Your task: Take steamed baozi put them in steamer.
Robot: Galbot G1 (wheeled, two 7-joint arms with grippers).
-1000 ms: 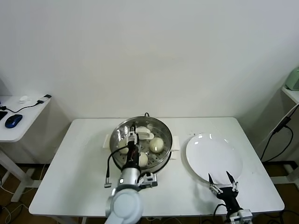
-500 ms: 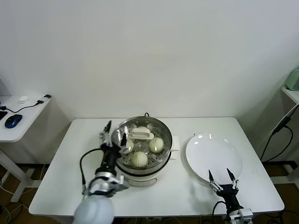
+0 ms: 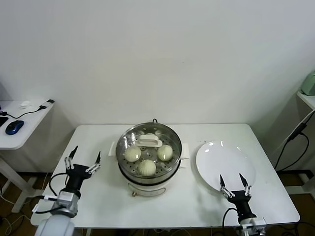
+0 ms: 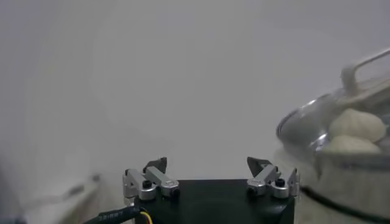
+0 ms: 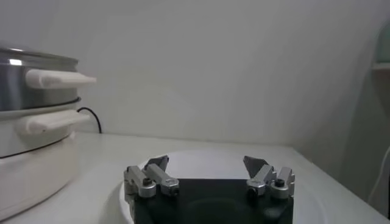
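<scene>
The steamer point(image 3: 169, 170) stands in the middle of the white table. Three baozi lie on its perforated tray: one on the left point(image 3: 132, 153), one on the right point(image 3: 165, 152), one in front point(image 3: 146, 167). A pale shape behind a white handle piece point(image 3: 148, 141) is partly hidden. My left gripper point(image 3: 87, 151) is open and empty, left of the steamer and apart from it. Its wrist view shows the gripper point(image 4: 207, 163) open, with the steamer point(image 4: 304, 125) and two baozi point(image 4: 356, 125) off to one side. My right gripper point(image 3: 230, 177) is open and empty at the near edge of the plate, as its wrist view point(image 5: 206, 160) also shows.
A flat white plate point(image 3: 225, 160) lies right of the steamer, nothing on it. A side table at the far left carries a blue mouse point(image 3: 14, 127) and a cable. A shelf with a green object point(image 3: 309, 83) and hanging cables stand at the far right.
My left gripper has pulled out of the steamer and moved left, ending high beside it over the table's left part. The front baozi now shows fully. The right gripper has hardly moved.
</scene>
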